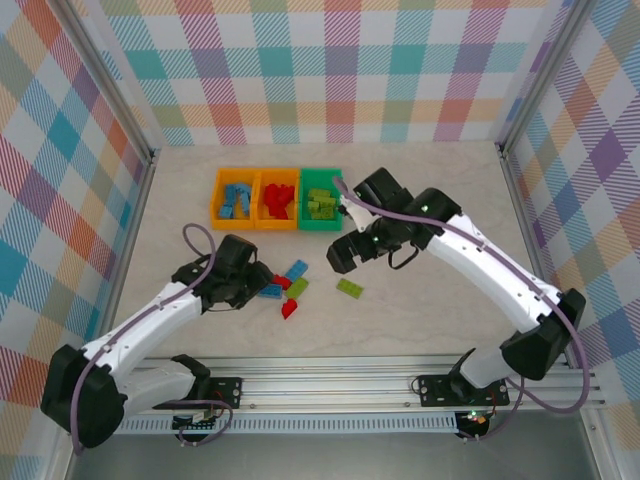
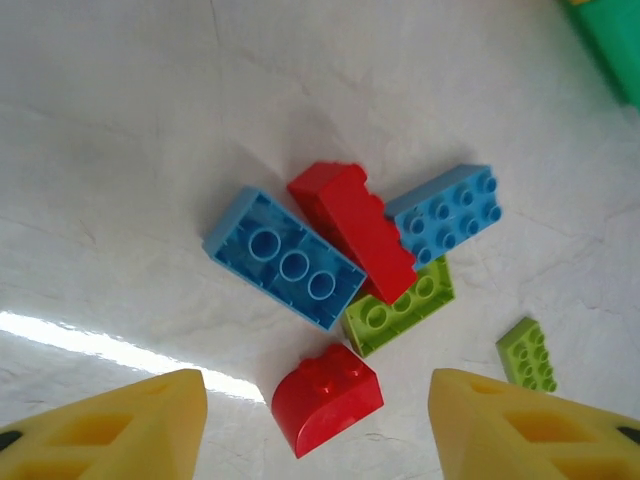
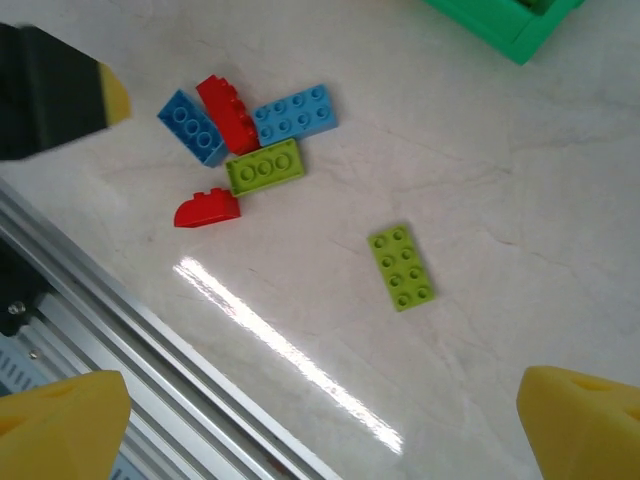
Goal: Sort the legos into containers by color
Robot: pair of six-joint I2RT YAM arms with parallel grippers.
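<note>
Three containers stand in a row at the back: an orange bin (image 1: 236, 197) with blue legos, an orange bin (image 1: 277, 198) with red ones, a green bin (image 1: 321, 198) with lime ones. A loose pile lies in front: an upturned blue brick (image 2: 285, 258), a long red brick (image 2: 355, 228), a blue plate (image 2: 447, 212), a lime brick (image 2: 400, 308) and a rounded red brick (image 2: 327, 397). My left gripper (image 2: 318, 440) is open, its yellow fingers in the air at the pile's left without touching it. A lime plate (image 3: 401, 267) lies apart. My right gripper (image 3: 322, 430) hangs open above the table, holding nothing.
The metal rail (image 3: 100, 300) runs along the table's near edge, close to the pile. Checked walls enclose the table on three sides. In the top view my left gripper (image 1: 268, 283) is at the pile's left and my right gripper (image 1: 340, 260) just below the green bin.
</note>
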